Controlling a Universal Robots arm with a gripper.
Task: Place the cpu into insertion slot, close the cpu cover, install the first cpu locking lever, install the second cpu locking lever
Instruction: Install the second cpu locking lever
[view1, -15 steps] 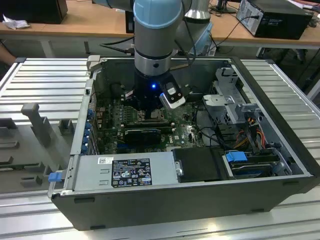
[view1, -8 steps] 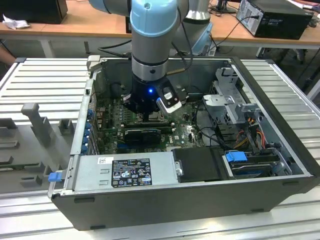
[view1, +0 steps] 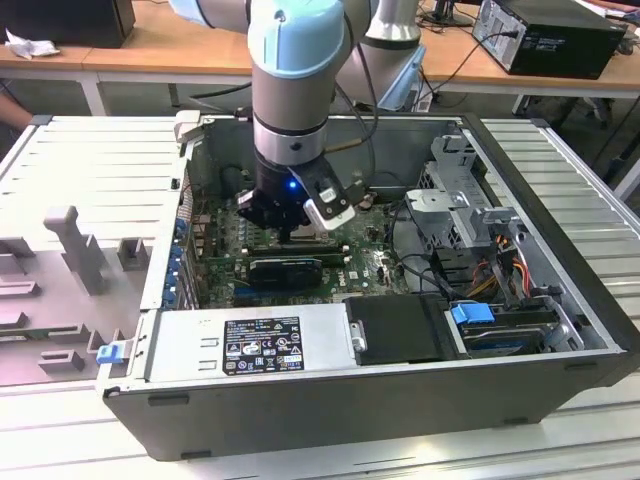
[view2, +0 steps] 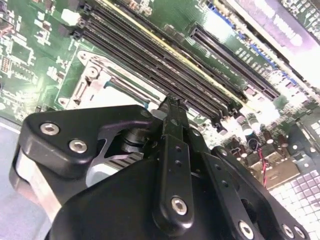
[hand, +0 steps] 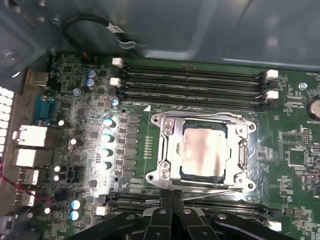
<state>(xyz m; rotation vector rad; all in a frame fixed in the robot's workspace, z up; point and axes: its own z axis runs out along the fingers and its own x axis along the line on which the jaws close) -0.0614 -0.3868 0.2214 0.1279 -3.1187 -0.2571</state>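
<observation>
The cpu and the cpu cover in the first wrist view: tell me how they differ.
The cpu is a solid square with a pale, dull metal face; the cpu cover is a shiny silvery frame with a large square window. The cpu is the smaller and shows through that window, while the cpu cover lies around it, reaching out to the socket's edges. Both lie flat on the green motherboard and are square and metallic.

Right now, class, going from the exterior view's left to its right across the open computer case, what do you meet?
Blue latch → gripper over the motherboard → silver drive cage → blue drive tab.
</observation>
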